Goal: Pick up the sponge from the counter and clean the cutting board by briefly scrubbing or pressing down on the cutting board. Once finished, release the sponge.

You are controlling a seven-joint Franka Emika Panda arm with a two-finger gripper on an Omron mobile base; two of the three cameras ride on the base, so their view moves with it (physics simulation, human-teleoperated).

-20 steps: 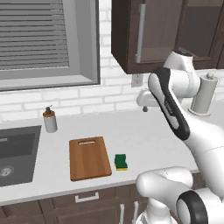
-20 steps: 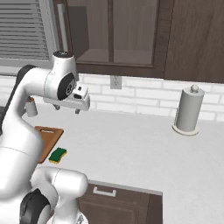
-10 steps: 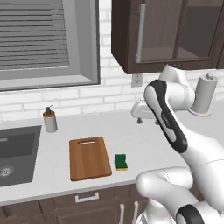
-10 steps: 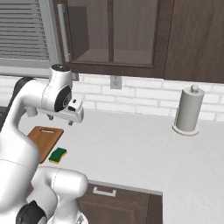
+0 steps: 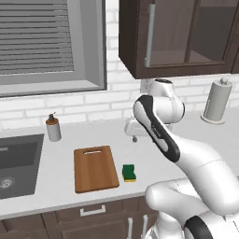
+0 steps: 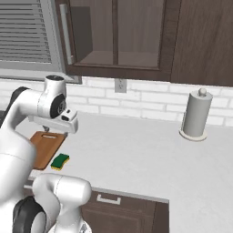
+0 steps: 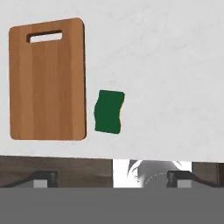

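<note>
Jaws of the gripper (image 7: 112,177) are spread wide apart and nothing is held between them; in the hand view the two dark fingertips (image 7: 43,178) are seen at the bottom edge, one toward 7 o'clock and one toward 5 o'clock. The sponge (image 7: 108,112) is seen green side up near the middle of that view, roughly at 12 o'clock from the gap between the jaws and well apart from them, lying flat on the counter (image 7: 166,74). The cutting board (image 7: 47,78) is laid at 9 o'clock from the sponge, just beside it with a narrow strip of counter between, its handle slot pointed toward 12 o'clock.

In the left base view the gripper (image 5: 134,132) is held above the counter (image 5: 60,182), up and to the right of the sponge (image 5: 129,172), which is set by the right edge of the cutting board (image 5: 94,168). A soap dispenser (image 5: 53,128) is placed beyond the board, next to the sink (image 5: 18,161). A paper towel roll (image 5: 216,100) is stood at the far right, against the brick wall.
</note>
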